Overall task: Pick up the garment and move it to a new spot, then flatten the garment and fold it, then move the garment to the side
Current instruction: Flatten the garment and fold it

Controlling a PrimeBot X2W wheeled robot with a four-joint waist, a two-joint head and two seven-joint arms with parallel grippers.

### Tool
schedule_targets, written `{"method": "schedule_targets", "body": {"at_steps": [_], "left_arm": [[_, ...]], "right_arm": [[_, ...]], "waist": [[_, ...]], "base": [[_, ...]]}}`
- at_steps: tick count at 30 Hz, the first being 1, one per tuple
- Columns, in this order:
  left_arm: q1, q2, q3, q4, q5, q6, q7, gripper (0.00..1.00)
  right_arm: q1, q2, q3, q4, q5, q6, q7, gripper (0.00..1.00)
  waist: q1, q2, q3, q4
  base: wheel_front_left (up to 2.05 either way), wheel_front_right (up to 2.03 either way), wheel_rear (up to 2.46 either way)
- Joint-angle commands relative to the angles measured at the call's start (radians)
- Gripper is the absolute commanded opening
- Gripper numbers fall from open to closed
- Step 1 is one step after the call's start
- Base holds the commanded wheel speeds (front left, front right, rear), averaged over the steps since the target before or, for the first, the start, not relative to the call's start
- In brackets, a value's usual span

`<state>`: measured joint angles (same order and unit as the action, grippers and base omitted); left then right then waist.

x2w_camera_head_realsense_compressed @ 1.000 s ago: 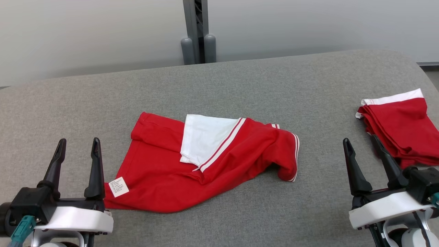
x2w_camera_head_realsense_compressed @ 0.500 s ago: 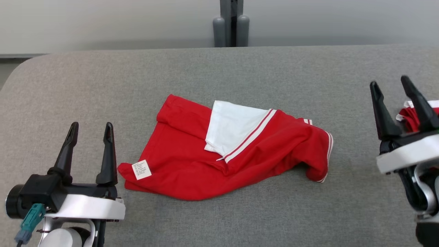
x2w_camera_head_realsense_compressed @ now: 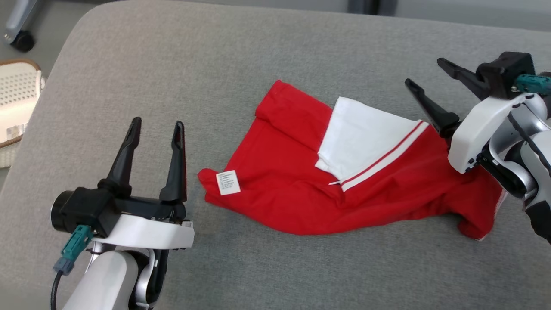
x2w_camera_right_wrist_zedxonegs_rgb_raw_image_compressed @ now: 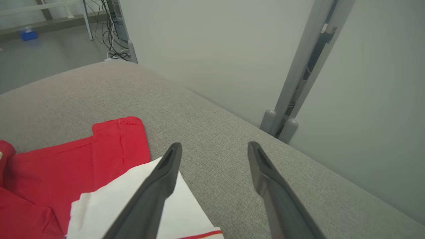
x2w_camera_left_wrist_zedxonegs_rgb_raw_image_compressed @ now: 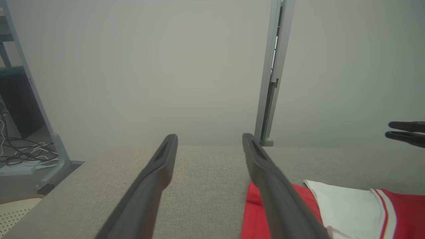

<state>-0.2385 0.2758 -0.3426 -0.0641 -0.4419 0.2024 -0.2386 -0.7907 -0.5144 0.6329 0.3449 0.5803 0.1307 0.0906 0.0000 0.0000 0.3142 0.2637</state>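
long black tapered fingers [x2w_camera_head_realsense_compressed: 125,155], white wrist shells [x2w_camera_head_realsense_compressed: 146,232], teal cable connectors [x2w_camera_head_realsense_compressed: 74,244]

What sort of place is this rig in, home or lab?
Probably a lab or test room: a grey padded table backed by plain partition panels on a metal post, with loose cables on the floor.

Robotics lab or test room, not a home. A wide desk [x2w_camera_head_realsense_compressed: 129,64] padded in grey fabric stands against plain pale partition panels [x2w_camera_left_wrist_zedxonegs_rgb_raw_image_compressed: 132,66], joined behind the desk by a grey metal post [x2w_camera_left_wrist_zedxonegs_rgb_raw_image_compressed: 270,83]. Off the desk's left end, loose cables [x2w_camera_left_wrist_zedxonegs_rgb_raw_image_compressed: 20,156] lie tangled on a bare grey floor [x2w_camera_right_wrist_zedxonegs_rgb_raw_image_compressed: 49,59] beside a metal frame leg [x2w_camera_left_wrist_zedxonegs_rgb_raw_image_compressed: 56,149]. A white perforated basket [x2w_camera_head_realsense_compressed: 17,94] sits just beside that same end.
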Motion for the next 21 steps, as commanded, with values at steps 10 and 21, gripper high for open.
{"method": "schedule_targets", "body": {"at_steps": [10,21], "left_arm": [[-0.089,-0.076,0.005,0.077,0.01,-0.059,-0.026,1.0],[-0.102,-0.137,0.064,0.111,0.056,-0.119,-0.027,1.0]], "right_arm": [[-0.223,-0.091,0.413,0.138,0.2,0.0,0.07,1.0],[-0.311,-0.114,0.634,0.206,0.374,0.0,0.119,0.0]], "waist": [[0.0,0.0,0.124,0.139],[0.0,0.0,0.124,0.142]], "base": [[0.0,0.0,0.0],[0.0,0.0,0.0]]}}
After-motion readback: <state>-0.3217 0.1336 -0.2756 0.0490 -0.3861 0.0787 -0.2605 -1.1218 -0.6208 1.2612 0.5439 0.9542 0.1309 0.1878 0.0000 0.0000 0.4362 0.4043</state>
